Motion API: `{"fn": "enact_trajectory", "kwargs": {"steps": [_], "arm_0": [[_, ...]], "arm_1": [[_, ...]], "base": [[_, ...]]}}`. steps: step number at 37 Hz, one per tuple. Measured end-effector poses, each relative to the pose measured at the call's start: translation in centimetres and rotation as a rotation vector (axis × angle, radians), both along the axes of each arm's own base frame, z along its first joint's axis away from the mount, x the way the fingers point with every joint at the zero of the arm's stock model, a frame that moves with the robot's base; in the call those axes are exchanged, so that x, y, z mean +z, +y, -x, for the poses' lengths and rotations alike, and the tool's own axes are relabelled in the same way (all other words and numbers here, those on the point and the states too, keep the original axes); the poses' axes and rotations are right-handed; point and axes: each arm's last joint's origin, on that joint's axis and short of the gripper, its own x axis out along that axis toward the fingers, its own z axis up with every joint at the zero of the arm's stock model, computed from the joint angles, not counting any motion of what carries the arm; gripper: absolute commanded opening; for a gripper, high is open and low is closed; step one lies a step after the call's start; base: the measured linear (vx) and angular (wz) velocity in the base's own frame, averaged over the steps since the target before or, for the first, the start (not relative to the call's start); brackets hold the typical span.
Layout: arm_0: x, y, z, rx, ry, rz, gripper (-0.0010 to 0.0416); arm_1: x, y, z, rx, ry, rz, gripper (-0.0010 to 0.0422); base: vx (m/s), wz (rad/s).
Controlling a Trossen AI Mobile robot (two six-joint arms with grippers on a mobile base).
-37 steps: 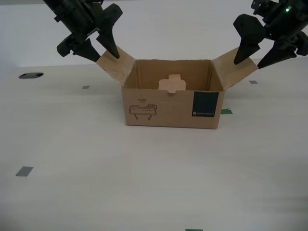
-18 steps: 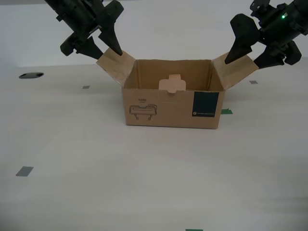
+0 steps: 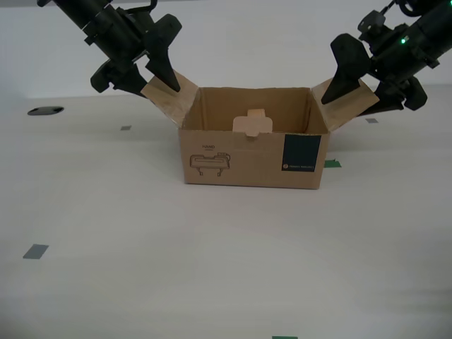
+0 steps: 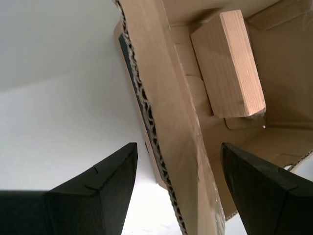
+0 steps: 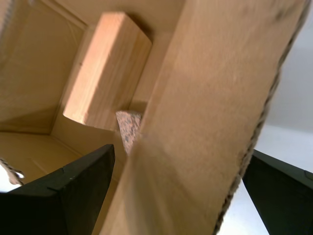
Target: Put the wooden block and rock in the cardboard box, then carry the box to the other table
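Two things are already inside the brown corrugated cardboard box (image 3: pixel 251 152). The light tan rectangular wooden block (image 5: pixel 105 73) lies on the box floor, and the small pinkish-grey rough rock (image 5: pixel 128 128) sits just beside one end of it. So the loading looks finished, and the carrying to the other table is, I judge, not yet done.

My first gripper (image 3: pixel 145 85) stands over the box flap on the exterior view's left, and my second gripper (image 3: pixel 367 99) over the opposite flap. The jaws of both are spread, one on each side of its flap, not clenched on it.

The box stands on a smooth pale table (image 3: pixel 141 233) with small grey tape squares (image 3: pixel 35 251) and a green tape mark (image 3: pixel 332 164) near the box's labelled corner. Behind the box is a plain white wall (image 3: pixel 247 42).
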Motion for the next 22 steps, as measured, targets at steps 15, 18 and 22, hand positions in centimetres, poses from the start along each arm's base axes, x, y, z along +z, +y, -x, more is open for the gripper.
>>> {"fn": "enact_trajectory", "kwargs": {"steps": [15,18,22], "arm_0": [[0.8,0.4,-1.2,0.020,-0.008,-0.070,0.0335],[1.2,0.4,-1.4,0.021,-0.018,-0.073,0.0345],[1.2,0.4,-1.4,0.021,-0.017,-0.074,0.0351]], "arm_1": [[-0.9,-0.2,-0.5,0.020,0.016,0.033,0.0229],[-1.7,-0.3,-0.7,0.022,0.041,0.033,0.0228],[-2.0,-0.4,-0.9,0.014,0.046,0.054,0.0228]], "base": [[0.000,0.000],[0.000,0.000],[0.000,0.000]]}}
